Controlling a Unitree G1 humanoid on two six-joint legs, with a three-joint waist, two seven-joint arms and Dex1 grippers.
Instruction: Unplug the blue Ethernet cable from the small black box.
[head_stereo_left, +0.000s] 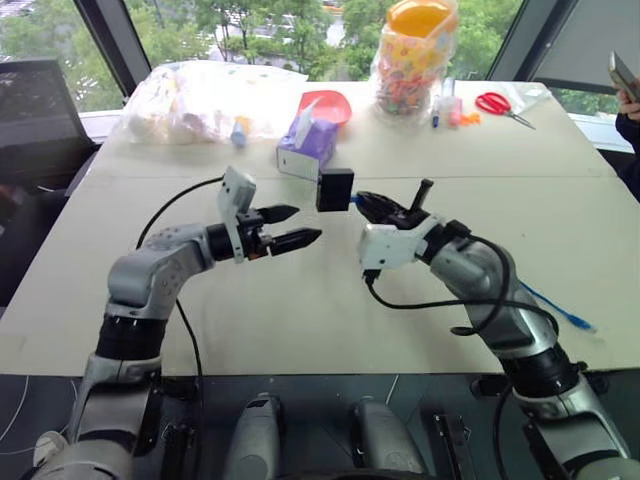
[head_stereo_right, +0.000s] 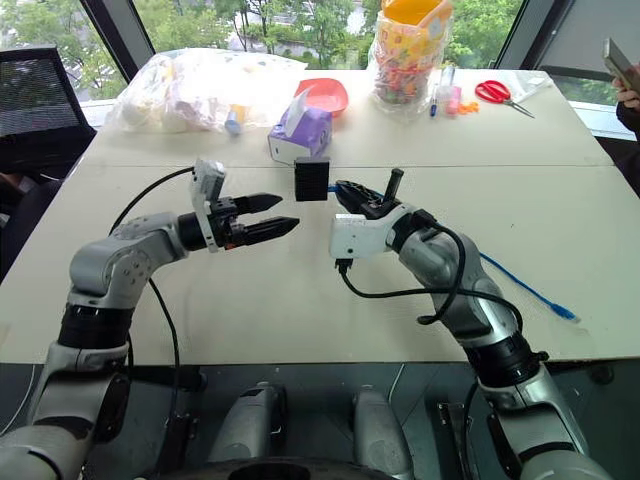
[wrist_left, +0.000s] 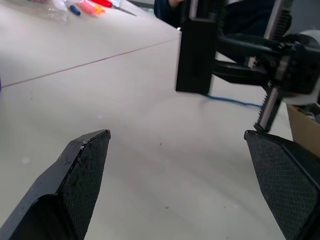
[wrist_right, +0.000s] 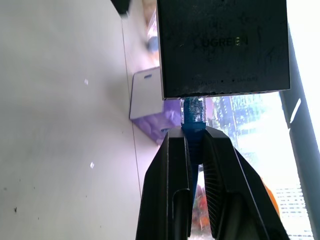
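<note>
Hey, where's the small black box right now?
In the left eye view the small black box hangs above the table's middle, held up by the blue Ethernet cable pinched in the right pincer, just in front of the purple tissue box.

Pale beige desk (head_stereo_left: 300, 310) with a seam across it, set before dark-framed windows (head_stereo_left: 300, 30) showing daylit green trees; black mesh chair (head_stereo_left: 40, 110) at its left.

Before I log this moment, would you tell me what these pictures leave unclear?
- Left wrist view: the small black box is cut off by the top edge, and its port faces away.
- Right wrist view: the right gripper covers the blue Ethernet cable behind the plug, so the latch tab cannot be seen.
- Eye views: the arm hides the cable's middle run; small items by the jar are too small to identify.
</note>
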